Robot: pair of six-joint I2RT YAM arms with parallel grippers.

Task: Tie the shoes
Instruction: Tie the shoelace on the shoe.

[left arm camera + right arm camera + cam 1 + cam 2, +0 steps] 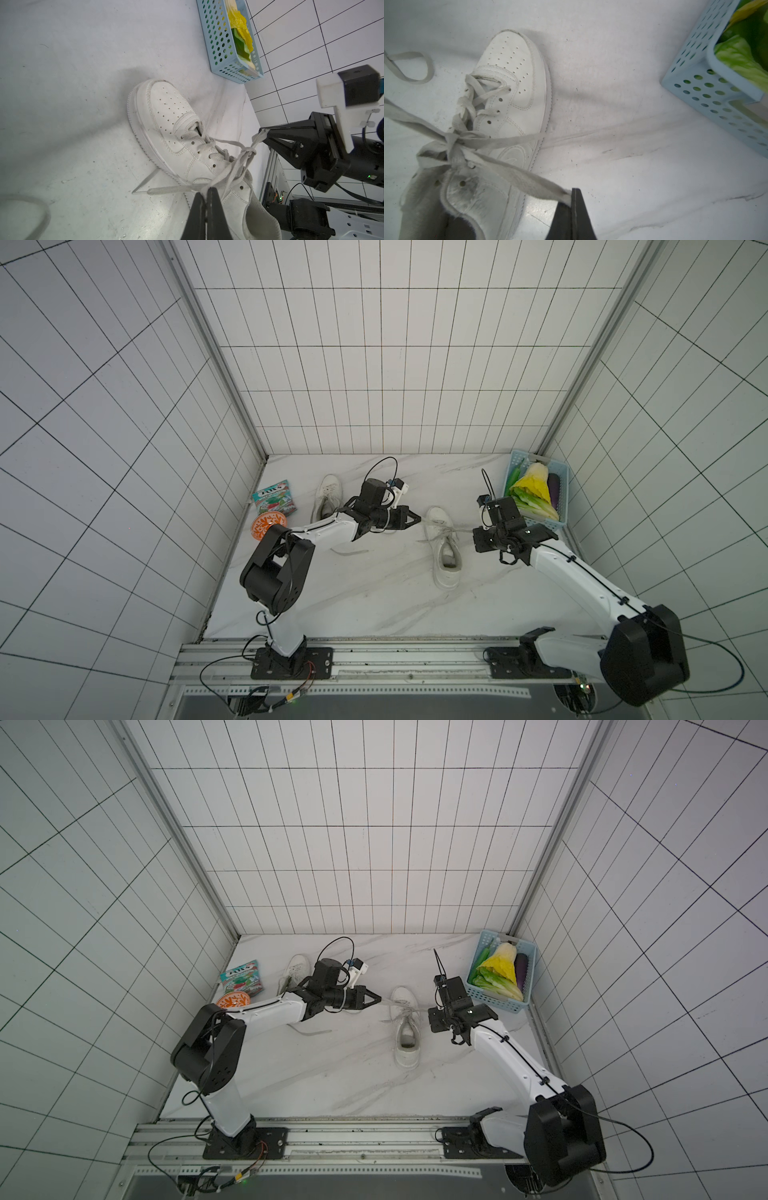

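The far shoe (328, 499) at ten o'clock looks untied; the left gripper (417, 519) is clamped on a lace (176, 188) at nine o'clock of the near shoe (448, 568); its knot (453, 143) seems mid-cinch; the right gripper (474, 531), pinching the three-o'clock lace, should next pull outward evenly with the left.

Both arms reach inward, tools on either side of the near shoe.
L tool (417, 517) & R tool (474, 531) both pinched tight; elbows bent.

White tiled walls (395, 364) enclose a marble-patterned tabletop (374, 593).
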